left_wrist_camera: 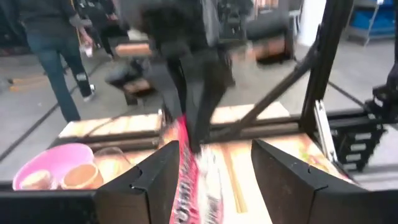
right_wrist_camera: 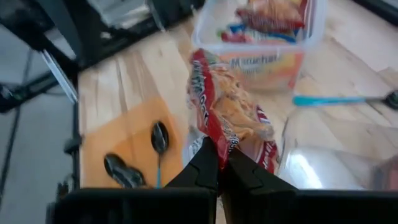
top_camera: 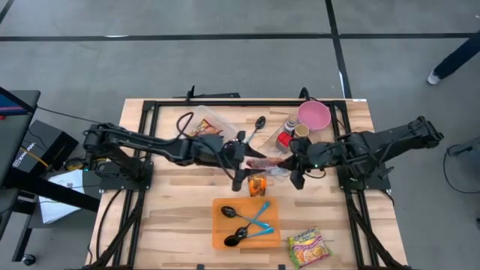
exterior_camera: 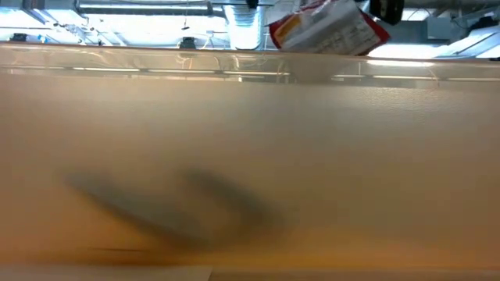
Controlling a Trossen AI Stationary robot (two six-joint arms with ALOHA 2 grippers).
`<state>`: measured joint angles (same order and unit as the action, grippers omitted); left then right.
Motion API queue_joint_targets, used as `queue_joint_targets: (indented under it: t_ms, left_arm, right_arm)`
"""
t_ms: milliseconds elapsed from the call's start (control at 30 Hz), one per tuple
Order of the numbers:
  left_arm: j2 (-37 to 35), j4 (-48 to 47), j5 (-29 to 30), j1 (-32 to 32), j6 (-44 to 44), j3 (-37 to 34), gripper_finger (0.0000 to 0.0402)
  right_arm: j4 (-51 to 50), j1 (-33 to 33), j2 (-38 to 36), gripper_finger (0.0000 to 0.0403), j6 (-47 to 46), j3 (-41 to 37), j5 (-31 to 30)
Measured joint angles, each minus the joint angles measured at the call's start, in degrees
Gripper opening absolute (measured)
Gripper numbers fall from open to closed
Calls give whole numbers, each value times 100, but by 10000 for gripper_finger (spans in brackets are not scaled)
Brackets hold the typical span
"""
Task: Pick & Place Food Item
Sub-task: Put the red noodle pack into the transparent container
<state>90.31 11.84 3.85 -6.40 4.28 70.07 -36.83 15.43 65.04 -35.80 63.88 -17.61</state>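
Right hand: the right hand was clamped tight on the snack packet, its two dark fingers pressed together on the packet's lower edge in the right wrist view.
Snack packet: red-edged, crinkled, held up off the worktop near its centre in the high view; the low view caught it hanging at the 12 o'clock edge of the picture.
Left hand: the left hand stood half open, a dark finger on either side of the packet, which ran up between them; whether either finger touched it could not be told.
Arms: in the high view the left arm reached in from 9 o'clock and the right arm from 3 o'clock, the hands and meeting at the packet over mid-worktop.
Clear tub: a clear plastic tub sat beyond the packet in the right wrist view with more packets inside; from above it lay towards 11 o'clock of the centre.
Orange board: an orange board lay at 6 o'clock of the held packet, carrying black spoons and blue-handled utensils.
Noodle packet: a yellow-green packet lay flat at about 5 o'clock, near the worktop's edge.
Pink bowl: a pink bowl sat at 1 o'clock, small cups just beside it.
Small orange item: one stood on the worktop right under the packet.
Background: a person in jeans stood beyond the worktop in the left wrist view.
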Motion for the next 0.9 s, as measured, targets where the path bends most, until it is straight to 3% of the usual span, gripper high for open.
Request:
queue_joint_targets:
  t_ms: [700, 900]
  left_arm:
    - [25, -594, -81, 306, -10, -33, 189]
    - [25, -703, -92, 306, -218, -42, 133]
  right_arm:
    - [663, -255, -7, 0, 347, 0, 265]
    - [780, -253, -7, 0, 348, 0, 262]
